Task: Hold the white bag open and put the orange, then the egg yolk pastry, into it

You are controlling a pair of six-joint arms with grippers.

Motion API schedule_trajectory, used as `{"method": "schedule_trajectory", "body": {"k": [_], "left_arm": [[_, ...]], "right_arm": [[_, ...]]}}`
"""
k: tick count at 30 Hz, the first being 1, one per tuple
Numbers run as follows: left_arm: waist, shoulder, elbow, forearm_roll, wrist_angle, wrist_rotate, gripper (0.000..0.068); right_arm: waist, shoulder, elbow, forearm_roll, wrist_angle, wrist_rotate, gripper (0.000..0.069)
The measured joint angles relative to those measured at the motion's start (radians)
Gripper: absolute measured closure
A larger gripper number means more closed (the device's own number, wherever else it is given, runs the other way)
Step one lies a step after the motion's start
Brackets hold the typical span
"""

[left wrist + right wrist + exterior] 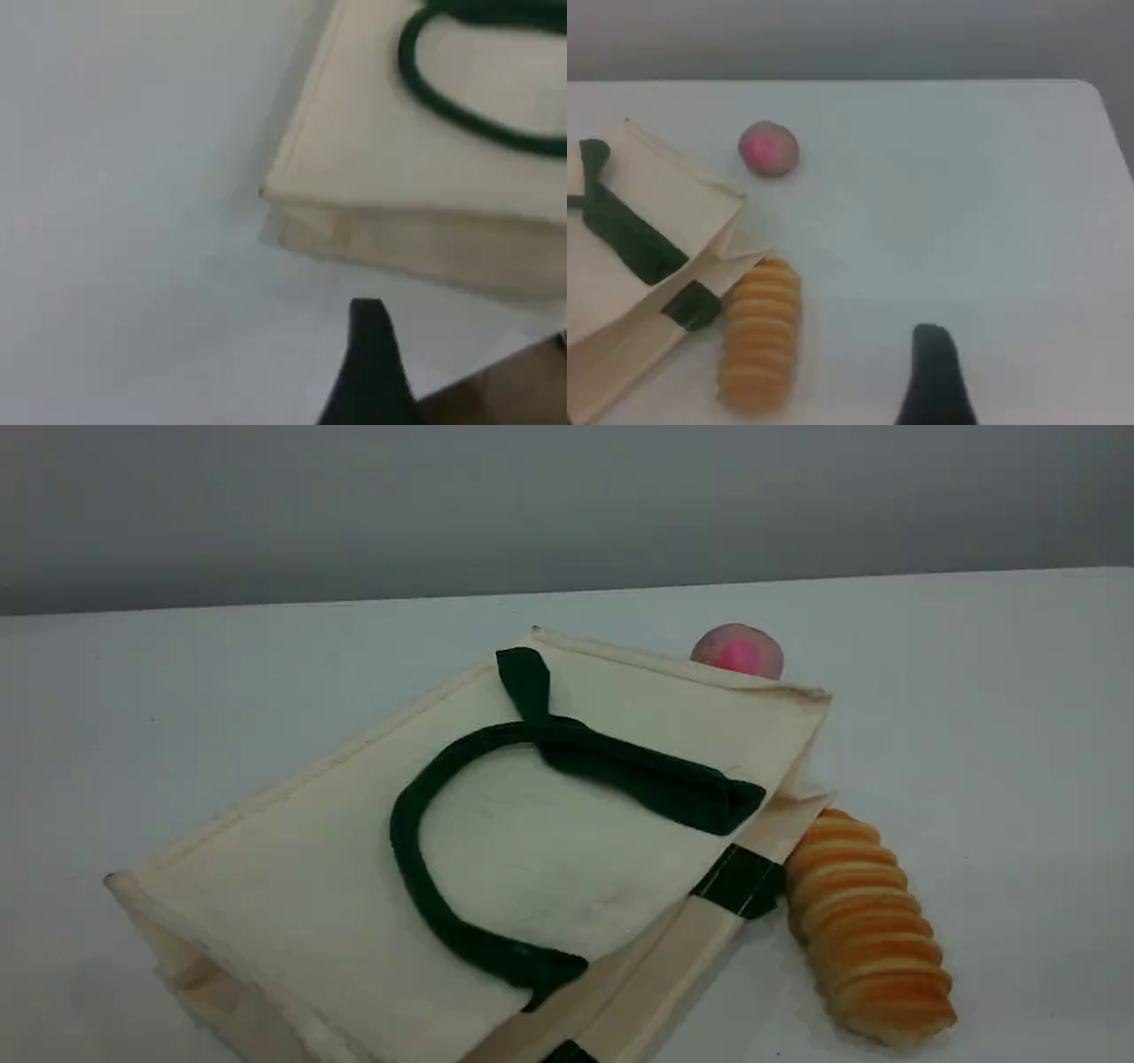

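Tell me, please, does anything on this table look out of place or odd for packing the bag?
Yes. The white bag lies flat on its side, its green handle flopped across the top panel, so its mouth is not open. The ridged bread touches the bag's edge, and a pink-centred ball sits behind it. Both items to pack are visible.

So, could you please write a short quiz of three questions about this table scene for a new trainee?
1. True or false: the white bag lies flat on the table.
2. Which item touches the bag's edge: A) the ridged bread, B) the pink-centred ball?
3. Fill in: the bag's handles are dark ____.

Key: 1 true. 2 A; in the right wrist view the ball stands apart from the bag. 3 green.
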Motion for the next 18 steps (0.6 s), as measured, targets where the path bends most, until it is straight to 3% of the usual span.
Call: {"method": "schedule_trajectory", "body": {"k": [14, 18], "left_arm": [[0.000, -0.025, 0.019, 0.003, 0.004, 0.000, 0.0215], [0.000, -0.025, 0.019, 0.002, 0.004, 0.000, 0.0215]], "right_arm": [[0.000, 0.000, 0.000, 0.001, -0.001, 0.000, 0.0237], [-0.055, 0.000, 0.000, 0.007, -0.001, 0.000, 0.0237]]}}
